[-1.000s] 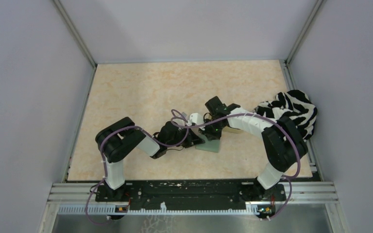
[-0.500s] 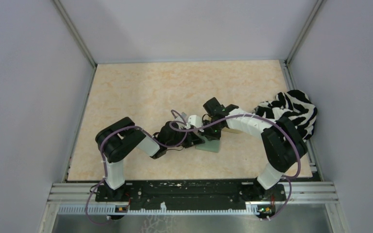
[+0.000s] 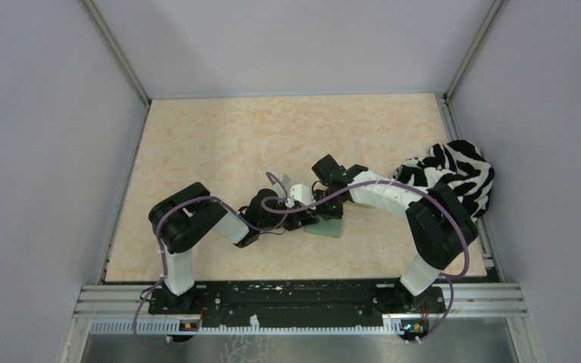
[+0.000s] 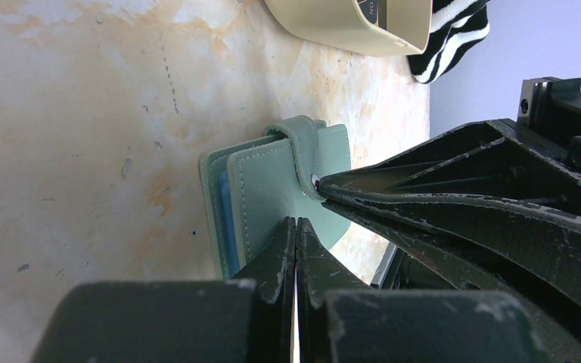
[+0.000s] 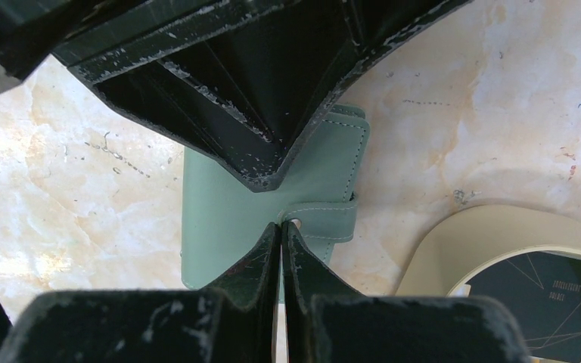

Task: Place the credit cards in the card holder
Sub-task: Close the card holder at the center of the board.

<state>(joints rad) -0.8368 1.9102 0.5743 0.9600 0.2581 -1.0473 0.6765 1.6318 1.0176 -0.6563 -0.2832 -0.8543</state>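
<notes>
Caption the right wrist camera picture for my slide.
Shut left gripper and right gripper meet at the strap of the folded green wallet; a black card lies in the tan tray.

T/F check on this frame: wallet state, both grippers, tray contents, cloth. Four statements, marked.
1. The card holder lies folded shut, its strap wrapped over the edge. True.
2. Both grippers stand open. False: the left gripper and the right gripper are shut, with their tips at the holder's strap.
3. A dark card lies in the tan tray. True.
4. The striped cloth covers the holder. False: it lies far to the right, apart from it.
</notes>
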